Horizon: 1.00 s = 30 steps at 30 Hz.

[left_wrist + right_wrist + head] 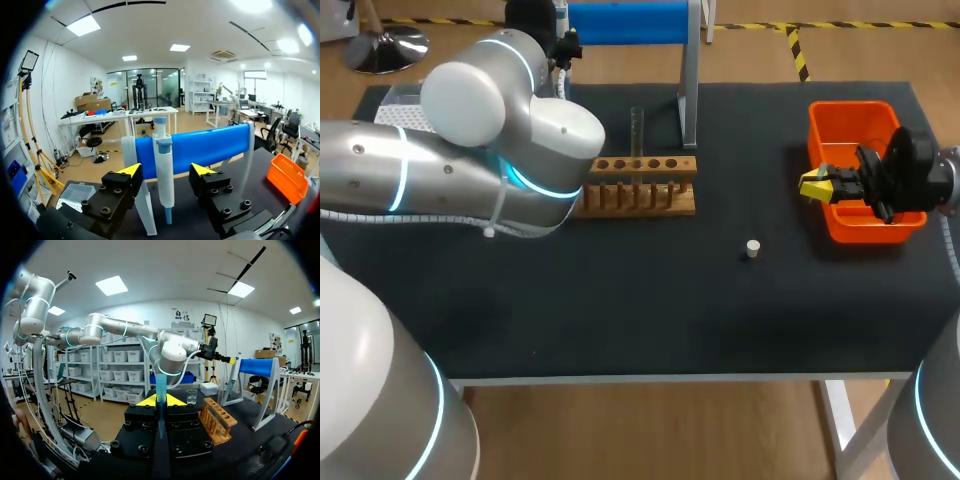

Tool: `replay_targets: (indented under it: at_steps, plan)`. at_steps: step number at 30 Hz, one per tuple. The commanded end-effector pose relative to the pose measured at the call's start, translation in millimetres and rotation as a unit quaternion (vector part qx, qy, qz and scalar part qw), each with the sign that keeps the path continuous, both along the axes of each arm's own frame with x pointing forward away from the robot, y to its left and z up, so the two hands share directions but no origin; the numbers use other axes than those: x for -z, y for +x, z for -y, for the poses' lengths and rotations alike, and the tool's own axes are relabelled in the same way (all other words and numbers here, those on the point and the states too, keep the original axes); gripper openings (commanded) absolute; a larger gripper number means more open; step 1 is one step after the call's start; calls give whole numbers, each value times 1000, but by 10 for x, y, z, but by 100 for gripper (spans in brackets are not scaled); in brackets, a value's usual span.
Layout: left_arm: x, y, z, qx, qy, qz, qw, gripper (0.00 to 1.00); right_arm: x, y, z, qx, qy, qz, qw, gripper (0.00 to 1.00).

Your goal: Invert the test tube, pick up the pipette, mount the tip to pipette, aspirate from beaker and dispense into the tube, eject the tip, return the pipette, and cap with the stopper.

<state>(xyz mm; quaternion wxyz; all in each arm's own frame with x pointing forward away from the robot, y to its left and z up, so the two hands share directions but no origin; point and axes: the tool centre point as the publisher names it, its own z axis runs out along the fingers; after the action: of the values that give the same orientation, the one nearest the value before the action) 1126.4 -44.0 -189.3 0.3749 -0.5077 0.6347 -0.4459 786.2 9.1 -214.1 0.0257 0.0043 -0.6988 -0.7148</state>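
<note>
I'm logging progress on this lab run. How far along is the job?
Not done yet, though the test tube stands upright in the wooden rack. In hand: the left gripper is open around the pipette hanging on its stand; the right gripper is shut on a blue tip by the orange bin. Left: capping, since the stopper lies loose on the table. Whether liquid was moved cannot be told.

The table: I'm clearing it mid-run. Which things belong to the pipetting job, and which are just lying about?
Job: pipette on its blue stand, tip box, beaker, upright tube in the wooden rack, stopper, bluish tube in the right gripper.
Lying about: nothing plainly; the orange bin is unnamed in the task but may take ejected tips.
</note>
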Motion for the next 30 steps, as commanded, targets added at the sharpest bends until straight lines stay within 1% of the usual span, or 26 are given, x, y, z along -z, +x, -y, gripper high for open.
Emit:
replay_targets:
  at_steps: [1, 6, 12, 30]
  plan:
    - [66, 107, 13, 1, -1, 1, 1000, 58, -3, -12, 3, 1, -1, 0, 1000, 0]
    - [121, 196, 5, -1, -7, 0, 1000, 58, -3, -12, 3, 1, -1, 0, 1000, 0]
    - [138, 282, 13, 0, -9, 2, 1000, 50, -3, -12, 3, 1, -1, 0, 1000, 0]
    - [204, 438, -3, -4, -14, 2, 1000, 48, -3, -12, 3, 1, -1, 0, 1000, 0]
